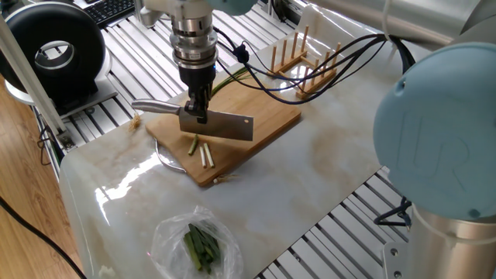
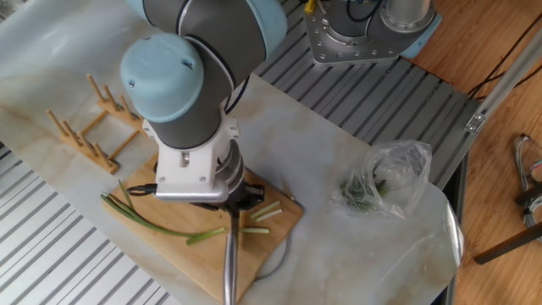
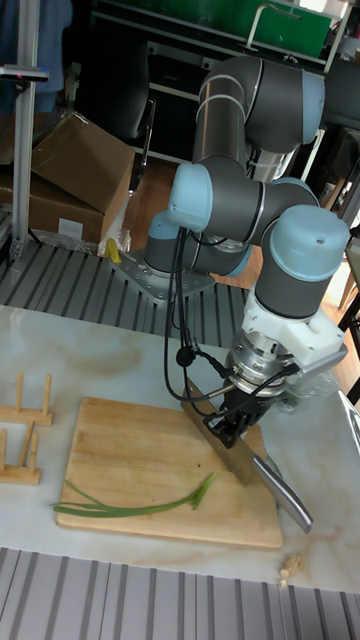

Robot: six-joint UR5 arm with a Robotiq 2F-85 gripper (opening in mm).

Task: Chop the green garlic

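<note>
- The claw (image 1: 194,116) is clamped on a cleaver (image 1: 217,125), its blade held just above the cutting board (image 3: 120,450).
- The green garlic (image 3: 130,506) lies lengthwise along the board; its cut end sits beside the blade, leafy tips pointing away.
- Cut sticks (image 1: 204,154) lie under the blade's other side.

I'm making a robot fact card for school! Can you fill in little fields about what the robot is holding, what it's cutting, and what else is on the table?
holding: gripper shut on the cleaver
cleaver position: above the cutting board, blade pointing down
being cut: green garlic, long stalk lying on the board
already cut: short cut sticks on the board beside the blade
also on table: plastic bag of dark green leaves, wooden rack
</note>
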